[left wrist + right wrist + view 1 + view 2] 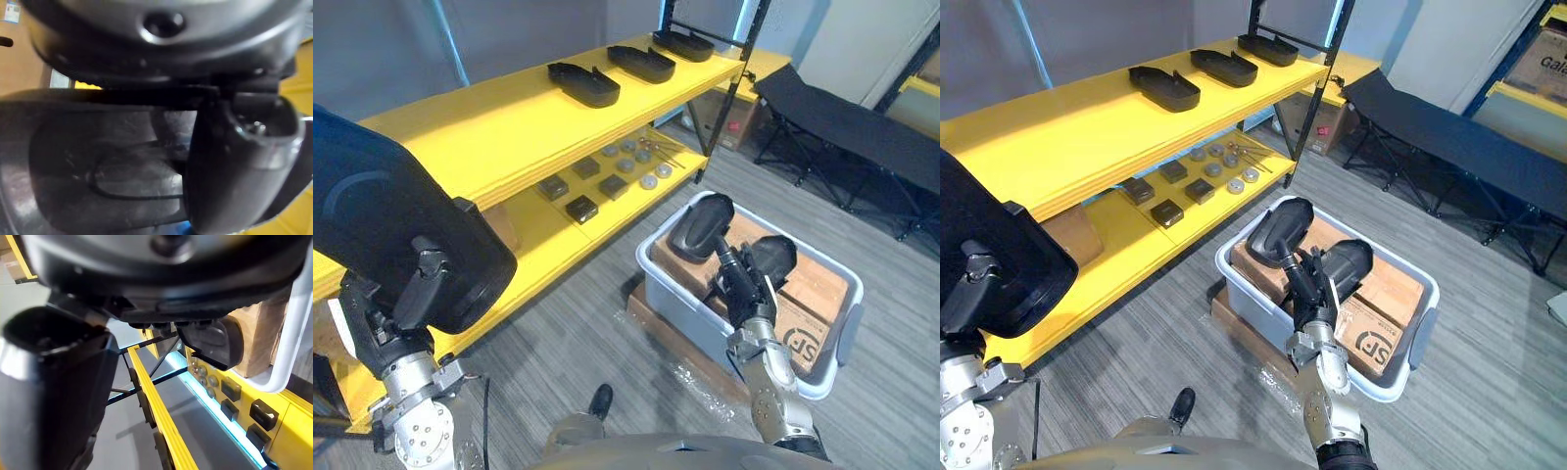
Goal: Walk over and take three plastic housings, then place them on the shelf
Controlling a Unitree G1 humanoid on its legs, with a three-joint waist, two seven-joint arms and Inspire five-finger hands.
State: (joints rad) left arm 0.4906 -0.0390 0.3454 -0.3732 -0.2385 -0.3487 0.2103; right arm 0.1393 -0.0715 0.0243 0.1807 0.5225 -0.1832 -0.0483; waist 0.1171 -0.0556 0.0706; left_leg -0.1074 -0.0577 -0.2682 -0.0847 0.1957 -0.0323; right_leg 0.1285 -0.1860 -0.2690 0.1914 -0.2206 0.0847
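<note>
A big black plastic housing [401, 225] is gripped in my left hand [416, 289] at the near left, in front of the yellow shelf [499, 127]; its hollow inside [98, 161] shows past my thumb [230, 166]. Three more black housings [583, 84] [641, 63] [683, 43] lie in a row on the shelf's top board. My right hand [744, 286] reaches into a pale grey bin [668, 286] and its fingers are open by the rim of an upright housing [701, 225]. Another housing [770, 257] lies in the bin just beside that hand.
Cardboard boxes [813, 294] fill the bin, which stands on a cardboard box [656, 323] on a grey plank floor. The lower shelf board holds small black boxes [580, 208] and metal discs [649, 181]. A black folding cot [847, 122] stands at the back right.
</note>
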